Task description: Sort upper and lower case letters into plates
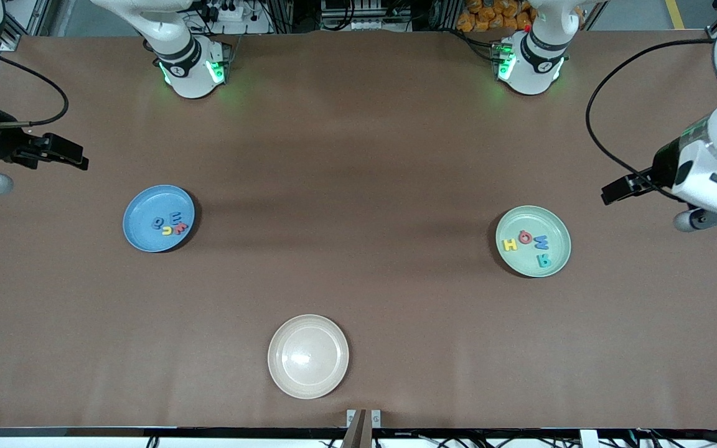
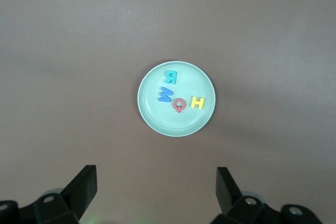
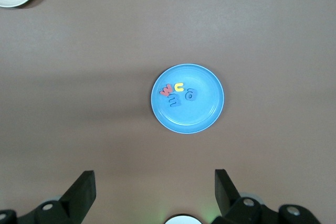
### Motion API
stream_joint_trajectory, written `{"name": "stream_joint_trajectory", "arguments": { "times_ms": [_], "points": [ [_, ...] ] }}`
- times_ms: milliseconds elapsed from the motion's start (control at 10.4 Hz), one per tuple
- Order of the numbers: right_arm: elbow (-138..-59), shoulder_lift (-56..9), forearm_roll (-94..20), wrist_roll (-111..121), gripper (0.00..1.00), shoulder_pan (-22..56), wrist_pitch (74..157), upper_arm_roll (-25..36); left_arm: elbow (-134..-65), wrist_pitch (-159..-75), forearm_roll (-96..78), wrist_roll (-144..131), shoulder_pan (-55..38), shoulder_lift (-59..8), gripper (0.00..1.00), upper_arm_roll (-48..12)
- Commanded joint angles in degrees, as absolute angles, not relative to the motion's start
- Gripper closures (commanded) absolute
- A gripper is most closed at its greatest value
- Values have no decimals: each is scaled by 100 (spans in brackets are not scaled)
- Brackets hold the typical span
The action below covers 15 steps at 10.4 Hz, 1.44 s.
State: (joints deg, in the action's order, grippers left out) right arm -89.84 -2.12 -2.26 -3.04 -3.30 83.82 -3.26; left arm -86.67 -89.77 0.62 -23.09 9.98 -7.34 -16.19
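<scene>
Looking down, we see four letters (image 1: 525,242) grouped in the mint plate (image 1: 554,218) at three o'clock and four in the blue plate (image 1: 144,214) at nine, apparently sorted by case, so the left gripper (image 2: 155,190) and right gripper (image 3: 155,192) hang over them, jaws released, empty.

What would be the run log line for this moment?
blue plate: four letters | mint plate: four letters | cream plate: no letters | left gripper, right gripper: open, high

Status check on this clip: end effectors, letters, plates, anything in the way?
Left end effector and right end effector open, empty. Four letters in mint plate, four letters in blue plate. Beige plate bare. Nothing obstructing.
</scene>
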Motion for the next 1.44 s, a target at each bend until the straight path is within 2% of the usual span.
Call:
{"name": "stream_joint_trajectory", "arguments": {
  "times_ms": [0, 289, 1347],
  "points": [
    [-8877, -255, -308, -290, 0, -404, 8288, -369, -8613, -8842, -255, -1803, 976, -589, 0, -1292],
    [-8886, -255, -308, -290, 0, -404, 8288, -369, -8377, -8648, -150, -1732, 923, -571, 0, -1205],
    [-8877, -264, -308, -273, 0, -465, 8262, -360, -8376, -8771, -211, -1767, 861, -712, 0, -1248]
  ]
}}
